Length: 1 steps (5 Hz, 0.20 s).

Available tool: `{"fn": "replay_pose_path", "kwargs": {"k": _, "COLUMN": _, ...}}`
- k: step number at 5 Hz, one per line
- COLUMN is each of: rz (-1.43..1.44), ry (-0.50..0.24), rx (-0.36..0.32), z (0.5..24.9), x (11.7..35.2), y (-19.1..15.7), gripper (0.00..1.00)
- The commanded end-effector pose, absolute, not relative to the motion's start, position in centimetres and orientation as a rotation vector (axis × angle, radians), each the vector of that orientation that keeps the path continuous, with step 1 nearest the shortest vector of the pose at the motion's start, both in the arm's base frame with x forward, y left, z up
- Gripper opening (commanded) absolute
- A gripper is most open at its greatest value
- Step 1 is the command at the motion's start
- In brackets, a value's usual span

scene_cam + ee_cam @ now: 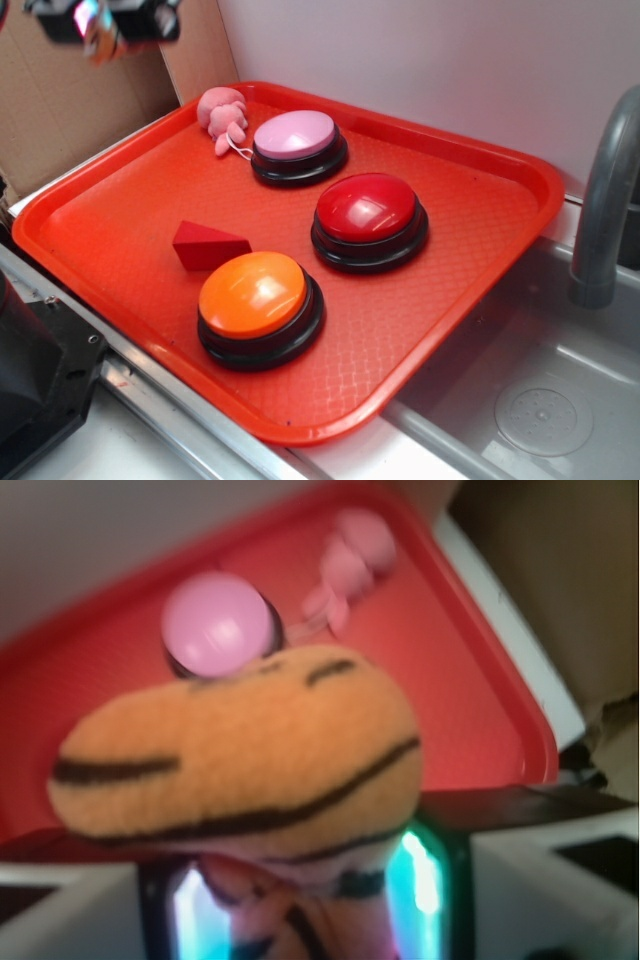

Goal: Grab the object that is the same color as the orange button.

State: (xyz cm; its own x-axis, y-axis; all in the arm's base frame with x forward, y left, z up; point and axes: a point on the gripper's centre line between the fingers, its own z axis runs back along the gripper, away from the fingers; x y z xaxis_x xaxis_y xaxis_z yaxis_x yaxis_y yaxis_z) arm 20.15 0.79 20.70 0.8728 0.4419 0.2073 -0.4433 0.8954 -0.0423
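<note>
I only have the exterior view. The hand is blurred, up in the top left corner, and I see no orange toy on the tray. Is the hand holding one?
Observer: Yes. The wrist view shows an orange plush tiger with black stripes clamped in the hand.
Operator: Is it clear of the tray?
Observer: It looks lifted. Behind it the wrist view shows the tray well below, with the pink button and the pink plush toy.
</note>
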Motion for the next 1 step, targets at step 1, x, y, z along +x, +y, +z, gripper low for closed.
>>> {"fn": "replay_pose_path", "kwargs": {"k": 1, "rz": 0.464, "ry": -0.243, "rx": 0.038, "z": 23.65, "x": 21.29, "y": 0.02, "gripper": 0.00}}
